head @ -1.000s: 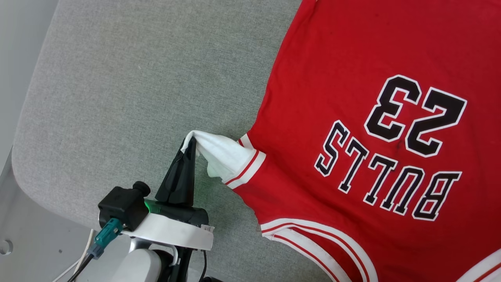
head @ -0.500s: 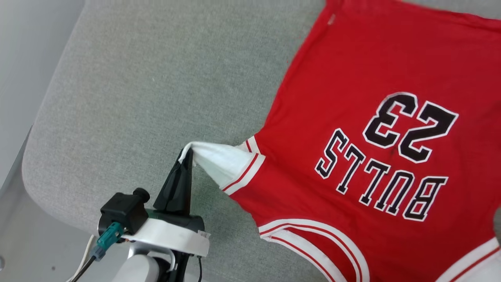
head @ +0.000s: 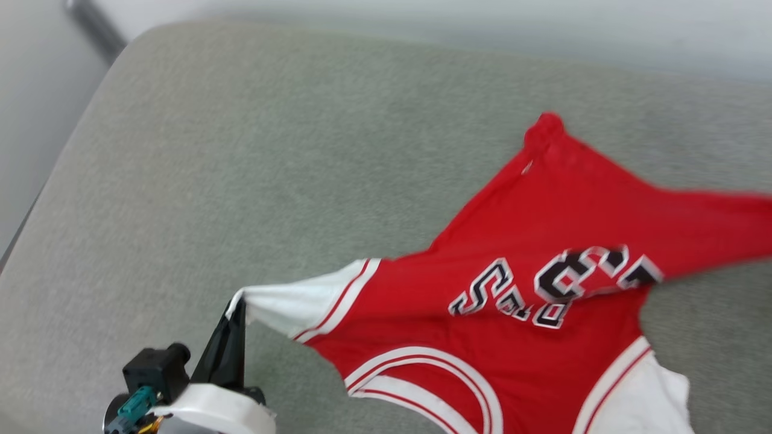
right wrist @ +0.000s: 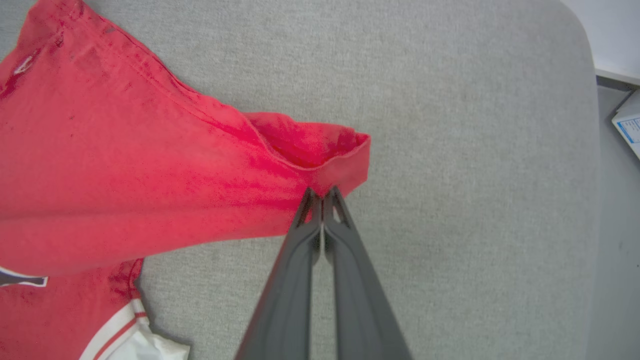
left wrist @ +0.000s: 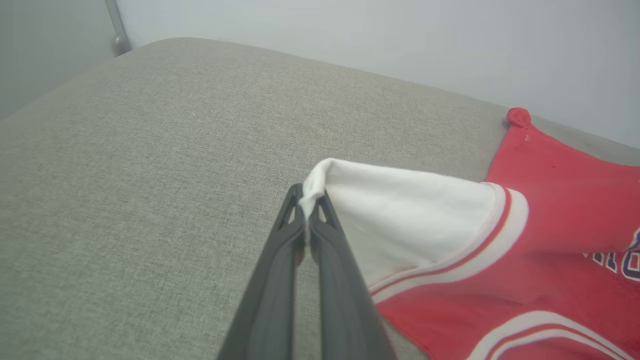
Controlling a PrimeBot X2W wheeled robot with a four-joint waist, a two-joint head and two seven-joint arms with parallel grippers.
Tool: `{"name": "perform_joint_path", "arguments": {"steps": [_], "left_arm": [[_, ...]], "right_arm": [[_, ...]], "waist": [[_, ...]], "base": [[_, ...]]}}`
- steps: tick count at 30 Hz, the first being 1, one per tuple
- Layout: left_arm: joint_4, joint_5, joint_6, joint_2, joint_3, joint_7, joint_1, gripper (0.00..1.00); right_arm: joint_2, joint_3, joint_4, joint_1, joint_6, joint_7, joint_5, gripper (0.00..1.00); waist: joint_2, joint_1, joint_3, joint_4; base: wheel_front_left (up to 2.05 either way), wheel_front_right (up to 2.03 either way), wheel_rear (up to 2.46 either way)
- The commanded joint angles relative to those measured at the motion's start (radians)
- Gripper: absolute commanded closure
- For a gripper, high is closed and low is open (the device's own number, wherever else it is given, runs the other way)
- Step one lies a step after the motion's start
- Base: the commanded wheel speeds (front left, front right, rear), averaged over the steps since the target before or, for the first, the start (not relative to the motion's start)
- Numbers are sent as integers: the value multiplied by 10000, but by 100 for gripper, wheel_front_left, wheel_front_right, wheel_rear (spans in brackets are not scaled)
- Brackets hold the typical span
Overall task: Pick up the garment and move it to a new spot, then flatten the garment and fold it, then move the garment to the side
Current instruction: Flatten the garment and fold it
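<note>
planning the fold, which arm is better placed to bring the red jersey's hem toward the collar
Right, likely: the right end effector is shut on a bottom hem corner of the red thin-fabric jersey shirt. The left end effector pinches its white sleeve tip, at the collar end.

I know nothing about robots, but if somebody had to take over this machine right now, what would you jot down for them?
Left gripper: shut on the tip of the white sleeve of the shirt.
Right gripper: shut on a red edge of the shirt.
Shirt: on the grey cushion, lettering side up, held at two ends, buckled across the lettering, not flat.
Done: both grips are made.
Left: set it at its spot, smooth it flat, fold it, move it aside.
</note>
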Motion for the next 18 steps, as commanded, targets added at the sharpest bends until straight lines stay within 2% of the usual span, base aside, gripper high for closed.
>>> {"name": "perform_joint_path", "arguments": {"steps": [1,5,12,13,14,15,18], "left_arm": [[-20,-16,44,80,42,45,149,100],[-55,-124,240,255,147,328,584,100],[-225,-112,450,577,195,706,1070,100],[-249,-136,458,610,197,750,1098,100],[-271,-83,486,675,189,794,1128,100],[-312,-85,516,680,178,829,1122,100],[-401,-143,554,690,183,912,1145,100]], "right_arm": [[148,-120,-168,492,-7,-54,10,100],[814,-914,-1140,3000,-7,-176,45,100],[2704,-1733,-2019,6317,-5,-272,124,99],[2987,-1801,-2055,6572,-7,-318,176,80],[3157,-1839,-2077,6788,-5,-385,148,55],[3306,-1865,-2098,6943,-5,-487,124,0],[3716,-1929,-2039,7101,-5,-849,197,0]], "waist": [[0,1,-687,-721],[0,1,-1148,-1187],[0,1,-1579,-1786],[0,1,-1580,-1840],[0,1,-1581,-1892],[0,1,-1571,-1929],[0,1,-1541,-2024]], "base": [[0,0,0],[0,0,0],[0,0,0],[0,0,0],[0,0,0],[0,0,0],[0,0,0]]}}
